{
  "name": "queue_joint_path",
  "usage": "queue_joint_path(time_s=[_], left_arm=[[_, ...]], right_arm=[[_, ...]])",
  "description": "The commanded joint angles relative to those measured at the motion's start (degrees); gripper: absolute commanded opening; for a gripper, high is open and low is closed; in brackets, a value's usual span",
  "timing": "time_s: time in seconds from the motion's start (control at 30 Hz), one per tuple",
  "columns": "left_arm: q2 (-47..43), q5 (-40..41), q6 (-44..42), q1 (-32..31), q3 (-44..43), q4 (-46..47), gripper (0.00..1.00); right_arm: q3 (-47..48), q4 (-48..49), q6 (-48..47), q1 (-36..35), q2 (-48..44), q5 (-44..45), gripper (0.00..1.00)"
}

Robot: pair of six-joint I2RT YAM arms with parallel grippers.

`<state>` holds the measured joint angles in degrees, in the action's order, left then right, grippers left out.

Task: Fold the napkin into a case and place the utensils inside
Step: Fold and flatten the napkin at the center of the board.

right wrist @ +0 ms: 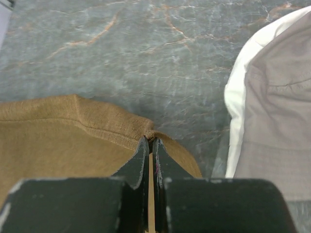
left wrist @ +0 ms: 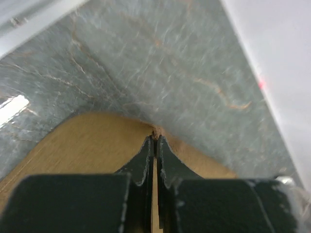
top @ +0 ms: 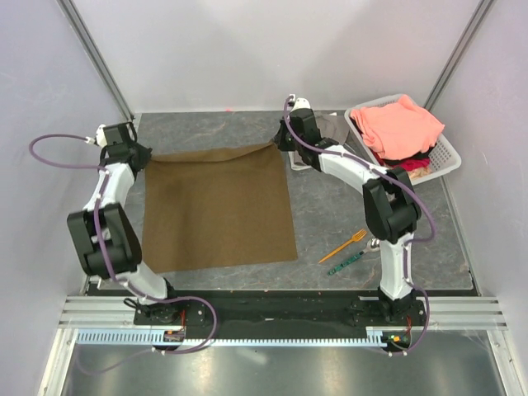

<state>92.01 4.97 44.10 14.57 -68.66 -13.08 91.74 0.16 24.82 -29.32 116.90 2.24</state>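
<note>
Napkin [top: 219, 210] is spread out pretty much flat on the grey marbled table [top: 330, 206], taking up the left and middle. Its near edge sits just ahead of the black rail where the arms are bolted.

Left gripper [left wrist: 154, 141] is clamped tight on the far-left corner. The left wrist view shows a nub of brown cloth squeezed between the fingertips, and bare table beyond it up to the wall.

Right gripper [right wrist: 149, 143] is doing the same on the far-right corner, pinched on the hemmed edge. That corner is lifted a little, so the far edge ripples there. Just to its right is a grey cloth [right wrist: 277, 111], so room is tight on that side.

Utensils lie to the right of the napkin, near the right arm's base and clear of the cloth. Orange fork [top: 344, 246] lies angled, with the green patterned utensil [top: 345, 264] just beside it.

White basket [top: 450, 153] with pink clothes [top: 402, 124] fills the far-right corner. A bare strip of table runs between the napkin's right edge and the utensils.
</note>
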Motion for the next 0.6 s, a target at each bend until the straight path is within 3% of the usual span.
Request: queue_joint_path(time_s=[0.0,0.13,0.27,0.4,0.57], left_arm=[[6.5,-10.1,-4.9,2.2,-6.5,4.1,0.02],[7.9,-16.4,-5.1,4.6,-8.2,-1.8,0.02],[3.8,-16.9,-6.1,5.5,-6.8,-7.9,0.02],[-1.8,-15.5,-6.9,5.7,-4.4,-12.7,0.02],[-3.6,-17.2,-6.9,6.0,-4.0,-13.5,0.02]], right_arm=[[6.2,4.1,0.6,1.2,3.1,-3.7,0.0],[8.7,-2.0,2.0,1.5,4.1,-6.0,0.0],[6.1,-8.9,4.4,1.5,1.2,-8.0,0.0],[-1.6,-8.7,6.8,1.5,-6.7,-8.1,0.0],[-1.5,-8.9,5.2,1.9,-8.4,-6.5,0.0]])
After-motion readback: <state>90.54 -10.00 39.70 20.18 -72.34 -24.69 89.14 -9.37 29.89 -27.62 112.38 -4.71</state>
